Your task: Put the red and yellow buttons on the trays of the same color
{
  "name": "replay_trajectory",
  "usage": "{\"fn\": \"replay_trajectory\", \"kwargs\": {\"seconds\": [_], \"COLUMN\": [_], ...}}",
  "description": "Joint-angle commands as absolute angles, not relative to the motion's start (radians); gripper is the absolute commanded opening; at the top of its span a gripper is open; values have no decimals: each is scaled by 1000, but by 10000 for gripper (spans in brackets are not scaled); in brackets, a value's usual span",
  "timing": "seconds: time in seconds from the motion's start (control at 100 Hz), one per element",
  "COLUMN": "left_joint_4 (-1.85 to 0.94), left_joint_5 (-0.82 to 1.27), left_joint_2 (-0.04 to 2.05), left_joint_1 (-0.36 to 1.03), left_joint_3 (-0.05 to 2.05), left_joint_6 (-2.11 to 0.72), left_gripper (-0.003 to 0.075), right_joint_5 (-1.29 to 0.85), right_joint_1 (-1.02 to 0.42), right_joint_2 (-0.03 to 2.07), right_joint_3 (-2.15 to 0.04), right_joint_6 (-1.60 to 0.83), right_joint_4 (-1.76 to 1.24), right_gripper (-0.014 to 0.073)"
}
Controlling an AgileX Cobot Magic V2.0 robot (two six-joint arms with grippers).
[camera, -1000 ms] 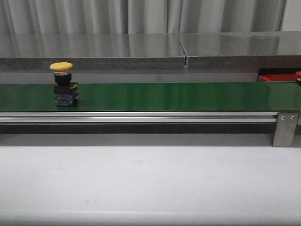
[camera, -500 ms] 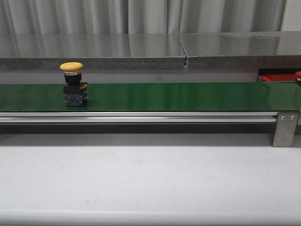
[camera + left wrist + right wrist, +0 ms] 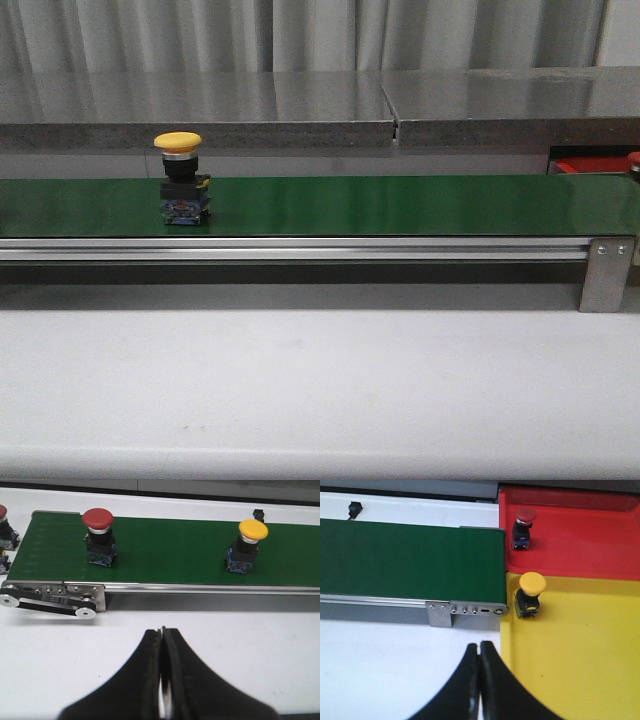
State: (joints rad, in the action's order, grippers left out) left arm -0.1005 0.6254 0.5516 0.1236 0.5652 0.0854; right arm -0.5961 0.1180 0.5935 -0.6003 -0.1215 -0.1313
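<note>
Green belt [image 3: 400, 205] runs across the table [image 3: 320, 390], both arms parked short of it on the near side.

Left gripper [image 3: 163, 635]: fingers pressed together, nothing between them, over bare white table. Right gripper [image 3: 480, 647]: same, jaws closed, empty, over the table next to the belt's end bracket [image 3: 465, 611].

On the belt:
- yellow button [image 3: 181, 180], upright on its dark base, left part of the belt in the front view; also in the left wrist view [image 3: 246, 546].
- red button [image 3: 99, 536], upright, near the belt's roller end, well apart from the yellow one. Out of the front view's frame.
- Two more units sit off that belt end at the frame edge [image 3: 4, 527], cut off; one has a red cap, the other I can't tell.

Trays at the other belt end:
- red tray [image 3: 580, 535] holds one red-capped button [image 3: 523, 527], upright, just beside the belt end.
- yellow tray [image 3: 580, 650] touching the red tray, holds one yellow-capped button [image 3: 529, 595], upright, near the corner by the belt.
</note>
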Motion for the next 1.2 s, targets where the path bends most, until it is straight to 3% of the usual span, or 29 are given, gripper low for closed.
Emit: {"fn": "replay_trajectory", "kwargs": {"seconds": [0.0,1.19], "left_joint_4": [-103,-103], "left_joint_5": [558,558], "left_joint_2": [550,550], "left_joint_1": [131,131], "left_joint_3": [591,591], "left_joint_6": [97,97], "left_gripper": [-20,-20], "right_joint_5": [-529,-562], "right_joint_1": [119,119], "right_joint_2": [593,642], "right_joint_3": [-626,-658], "right_joint_6": [-124,-125], "right_joint_4": [-128,-164], "right_gripper": [-117,-117]}}
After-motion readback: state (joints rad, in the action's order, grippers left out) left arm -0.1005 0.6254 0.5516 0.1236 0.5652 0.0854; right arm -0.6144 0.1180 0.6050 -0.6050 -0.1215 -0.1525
